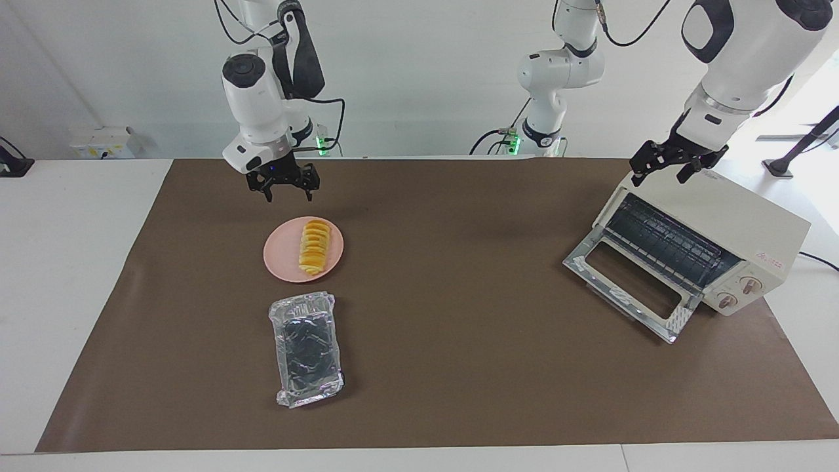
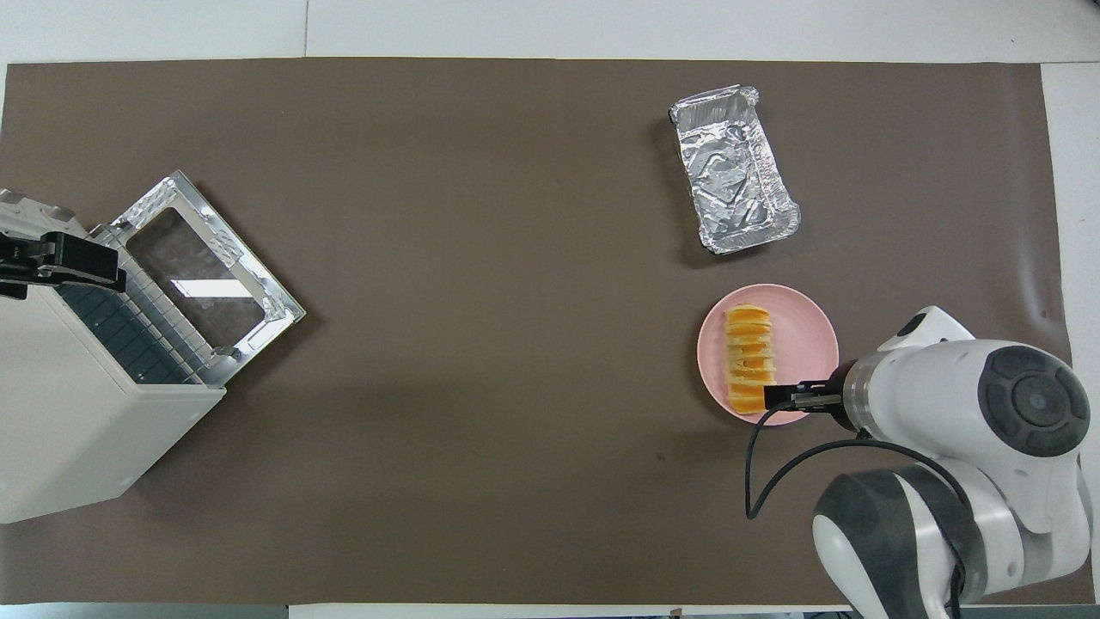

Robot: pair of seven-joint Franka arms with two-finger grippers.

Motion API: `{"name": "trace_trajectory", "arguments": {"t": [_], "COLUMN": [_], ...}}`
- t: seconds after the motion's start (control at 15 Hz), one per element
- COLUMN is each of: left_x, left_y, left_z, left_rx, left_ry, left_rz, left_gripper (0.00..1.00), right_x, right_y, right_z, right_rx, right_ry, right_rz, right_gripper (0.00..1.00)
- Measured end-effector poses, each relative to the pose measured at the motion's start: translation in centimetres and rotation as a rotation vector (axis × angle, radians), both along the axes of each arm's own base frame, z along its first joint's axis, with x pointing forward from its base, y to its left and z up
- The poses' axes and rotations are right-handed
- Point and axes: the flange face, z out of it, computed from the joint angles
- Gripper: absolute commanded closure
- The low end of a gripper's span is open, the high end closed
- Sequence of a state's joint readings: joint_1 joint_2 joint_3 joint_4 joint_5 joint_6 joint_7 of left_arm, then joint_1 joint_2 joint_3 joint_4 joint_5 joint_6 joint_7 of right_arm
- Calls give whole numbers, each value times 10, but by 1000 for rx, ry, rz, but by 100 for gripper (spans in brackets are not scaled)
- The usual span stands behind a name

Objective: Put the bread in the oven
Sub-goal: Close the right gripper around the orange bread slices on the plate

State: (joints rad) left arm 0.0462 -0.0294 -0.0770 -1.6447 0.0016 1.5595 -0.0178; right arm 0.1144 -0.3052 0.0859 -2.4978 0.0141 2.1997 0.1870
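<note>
A: Where are the grippers?
B: Right gripper (image 1: pixel 287 187) hangs empty, fingers spread, above the pink plate (image 1: pixel 283 254); left gripper (image 1: pixel 675 164) waits, spread, over the oven (image 1: pixel 734 226).
A: And the bread (image 1: pixel 314 246)?
B: On that plate; the oven's door (image 1: pixel 630 290) lies open; a foil tray (image 1: pixel 305 348) sits just beside the plate.

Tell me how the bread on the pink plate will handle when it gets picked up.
The bread looks like a row of joined slices, so it may flex or split if pinched at one end. It is probably light and soft, so a hard squeeze could crush it. Lying flat on the plate, it seems unlikely to roll.
</note>
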Motion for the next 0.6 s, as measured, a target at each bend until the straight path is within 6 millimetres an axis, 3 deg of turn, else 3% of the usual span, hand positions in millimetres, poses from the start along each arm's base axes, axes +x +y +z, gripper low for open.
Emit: {"name": "trace_trajectory", "arguments": {"t": [0.33, 0.6], "left_x": [0, 0], "left_y": [0, 0], "left_z": [0, 0], "left_rx": [0, 0], "left_ry": [0, 0], "left_rz": [0, 0], "left_gripper": [0, 0], "right_x": [-5, 5], "right_y": [7, 10], "right_z": [-53, -78], "right_rx": [17, 32], "right_ry": [-57, -96], "right_rz": [-14, -14], "right_gripper": [0, 0]}}
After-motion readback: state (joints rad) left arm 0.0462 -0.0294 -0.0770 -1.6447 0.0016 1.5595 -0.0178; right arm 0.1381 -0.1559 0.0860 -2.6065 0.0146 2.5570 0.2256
